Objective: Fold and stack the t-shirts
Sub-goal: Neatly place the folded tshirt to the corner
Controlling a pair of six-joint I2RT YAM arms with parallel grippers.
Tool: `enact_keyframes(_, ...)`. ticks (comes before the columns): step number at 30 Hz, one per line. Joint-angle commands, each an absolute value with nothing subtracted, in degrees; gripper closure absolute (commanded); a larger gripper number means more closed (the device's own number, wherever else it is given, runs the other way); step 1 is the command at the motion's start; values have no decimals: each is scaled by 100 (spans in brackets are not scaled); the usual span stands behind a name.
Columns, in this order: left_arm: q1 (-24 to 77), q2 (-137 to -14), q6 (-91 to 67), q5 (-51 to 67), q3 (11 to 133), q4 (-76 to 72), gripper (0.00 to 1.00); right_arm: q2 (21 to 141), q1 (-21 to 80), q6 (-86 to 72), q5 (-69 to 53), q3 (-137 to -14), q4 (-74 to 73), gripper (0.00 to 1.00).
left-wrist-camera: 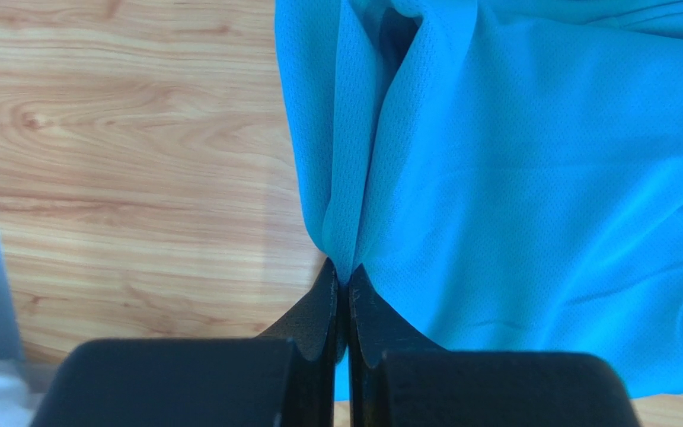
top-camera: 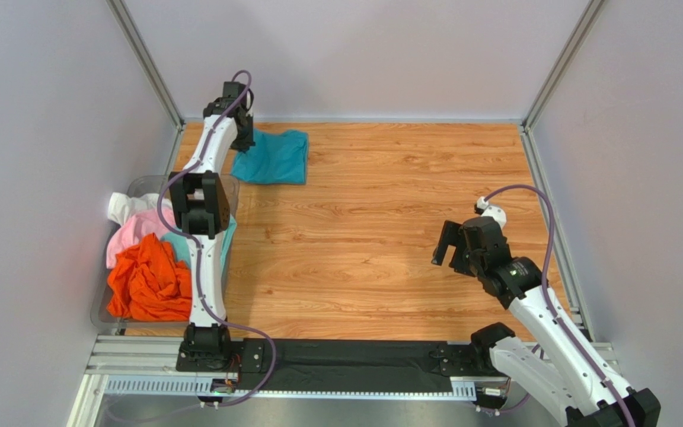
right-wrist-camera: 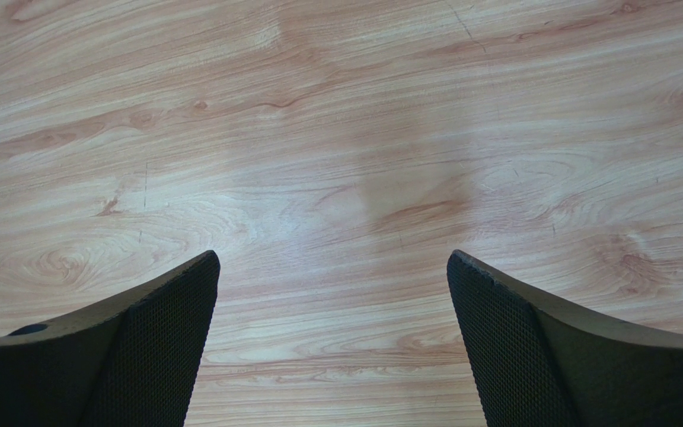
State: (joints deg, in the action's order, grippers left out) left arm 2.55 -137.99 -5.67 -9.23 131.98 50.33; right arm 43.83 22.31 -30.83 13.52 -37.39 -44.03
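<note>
Pinching an edge of the teal t-shirt (top-camera: 276, 158) at the top view's upper left, the left gripper (left-wrist-camera: 347, 277) is clamped tight, probably positioning it for stacking; the right gripper (right-wrist-camera: 332, 260) gapes empty, lower right.

One t-shirt (top-camera: 272, 157) lies on the table (top-camera: 390, 222), behind the bin (top-camera: 146, 181) of other shirts (top-camera: 149, 277).

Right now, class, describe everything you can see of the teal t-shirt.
The teal t-shirt is plain, fine-meshed soft cloth, folded into a rough rectangle and lying creased on the wooden table at its far left. The left end effector, shut, pinches a ridge of its edge; nothing else touches it.
</note>
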Motion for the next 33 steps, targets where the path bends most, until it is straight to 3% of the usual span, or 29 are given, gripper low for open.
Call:
enact_keyframes(1, -43, -13878, -97, -791, 13465, 4887, 100, 4359, 2215, -3182, 1696, -3814, -4430, 0)
enact_keyframes(23, -1362, -14124, 791, -659, 13781, 4386, 99, 4597, 2206, -3305, 2030, -3973, -4711, 0)
enact_keyframes(28, -1450, -14150, 721, -852, 13843, 4298, 94, 4737, 2206, -3296, 2074, -4034, -4728, 0)
enact_keyframes(30, -1459, -14142, 703, -1011, 13843, 4219, 86, 4790, 2206, -3296, 2083, -4069, -4737, 0)
enact_keyframes(31, -1459, -14124, 694, -1011, 13834, 4201, 69, 4807, 2206, -3296, 2092, -4078, -4737, 0)
enact_keyframes(33, -1468, -14072, 633, -976, 13834, 4192, 48, 4843, 2206, -3261, 2092, -4087, -4737, 0)
